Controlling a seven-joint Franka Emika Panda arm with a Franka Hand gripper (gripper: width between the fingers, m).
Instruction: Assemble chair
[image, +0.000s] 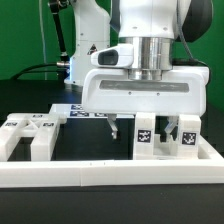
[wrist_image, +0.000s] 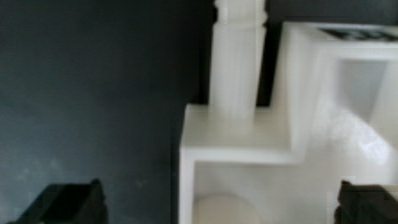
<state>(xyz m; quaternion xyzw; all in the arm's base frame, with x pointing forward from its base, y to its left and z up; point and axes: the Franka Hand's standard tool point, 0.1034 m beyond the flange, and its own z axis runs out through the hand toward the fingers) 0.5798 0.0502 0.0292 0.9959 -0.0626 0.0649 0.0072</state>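
Loose white chair parts with black-and-white tags lie on the dark table. One two-legged part is at the exterior view's left, and one part with two tagged uprights is at its right. My gripper (image: 142, 130) hangs low over the nearer upright, one finger on each side of it. In the wrist view, a stepped white part with a narrow bar (wrist_image: 240, 150) sits between the dark fingertips (wrist_image: 71, 205). My gripper (wrist_image: 221, 208) is open, with gaps on both sides of the part. More white lies beside it.
A long white border rail (image: 110, 172) runs along the front of the work area. The marker board (image: 72, 112) lies flat behind the gripper. The arm's white base (image: 85, 40) and cables stand at the back left.
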